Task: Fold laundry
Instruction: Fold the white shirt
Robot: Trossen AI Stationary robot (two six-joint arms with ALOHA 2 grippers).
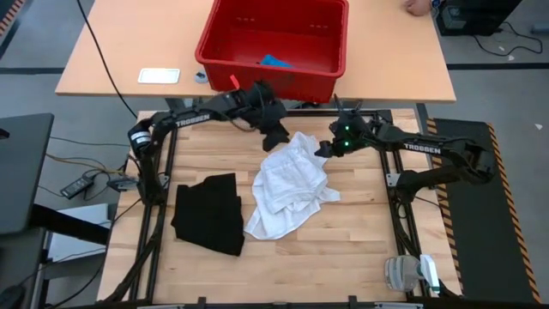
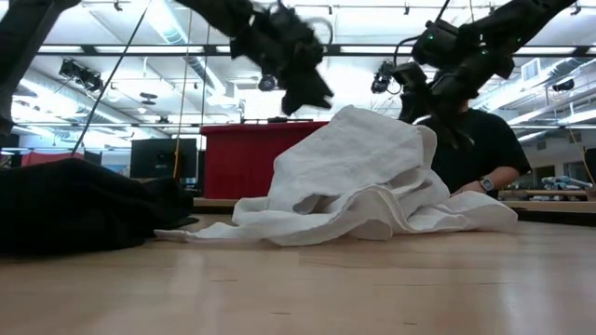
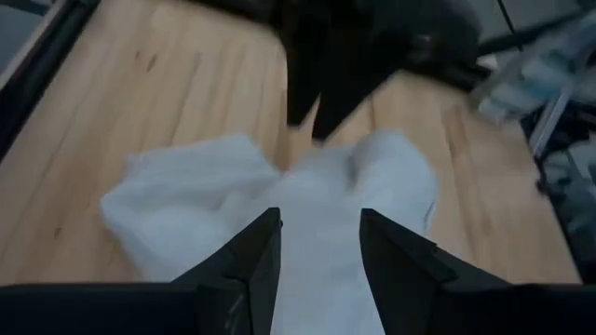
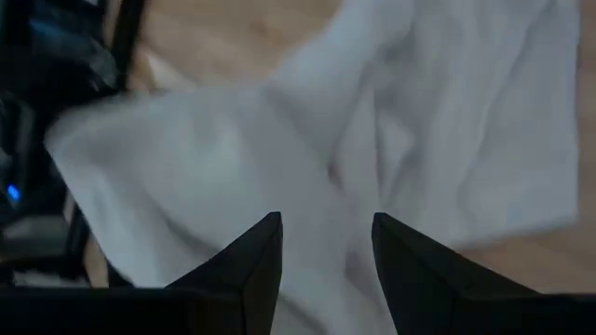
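Observation:
The white T-shirt [image 1: 292,182] lies crumpled in a heap at the middle of the table, and in the low view it [image 2: 358,177] rises to a peak. The black garment [image 1: 208,213] lies bunched on the table to its left. The small blue piece [image 1: 274,62] sits inside the red basket. My left gripper [image 1: 276,139] is open and hovers over the shirt's far-left edge, clear above the heap in the low view [image 2: 315,98]. My right gripper [image 1: 324,150] is open, close above the shirt's far-right edge. White cloth fills both wrist views beyond the fingertips [image 3: 319,233] [image 4: 326,237].
The red basket [image 1: 274,39] stands on a second table beyond the far edge, beside a white card [image 1: 159,75]. A person in a dark shirt [image 2: 475,149] sits behind the table. A grey device [image 1: 410,273] lies near the right front corner. Bare wood shows along the near side.

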